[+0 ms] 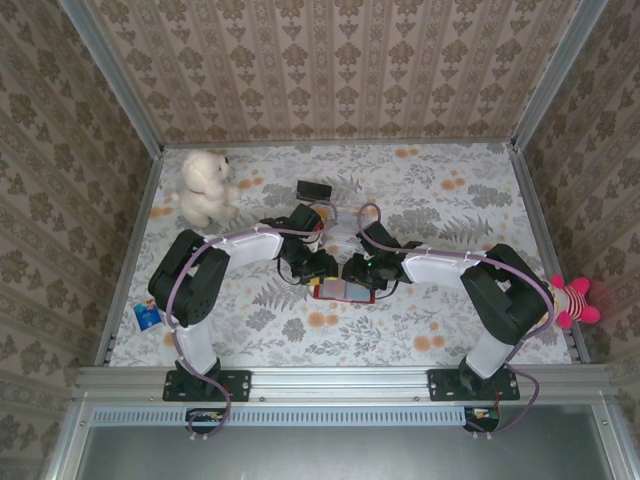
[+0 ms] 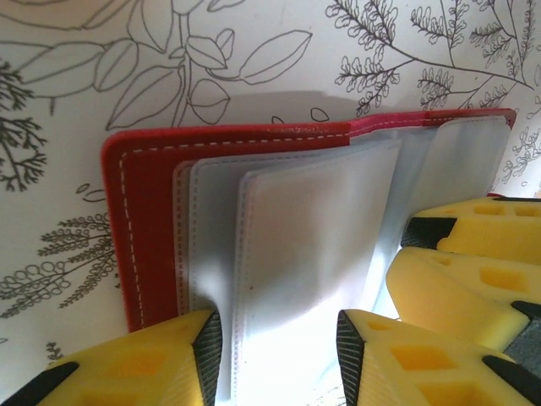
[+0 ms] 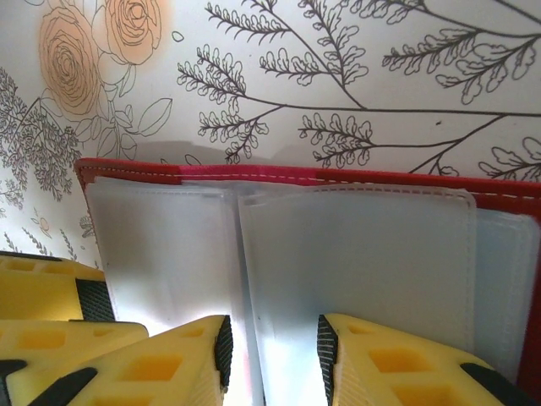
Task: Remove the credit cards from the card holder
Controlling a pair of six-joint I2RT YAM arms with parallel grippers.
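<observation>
The red card holder (image 1: 345, 291) is being kept spread open on the flowered table (image 1: 450, 200), midway between the arms. Its long axis is running left to right, and its clear sleeves (image 2: 313, 237) are being turned upward. The sleeves are being straddled by the left gripper (image 2: 279, 326) and the right gripper (image 3: 270, 334). Both sets of jaws are being held narrowly apart, with nothing clamped.

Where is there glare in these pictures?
Left wrist view: the clear sleeves wash out white at the bottom, while the red edge of the card holder is sharp. Right wrist view: similar glare low on the sleeves. Top view: even light.
</observation>
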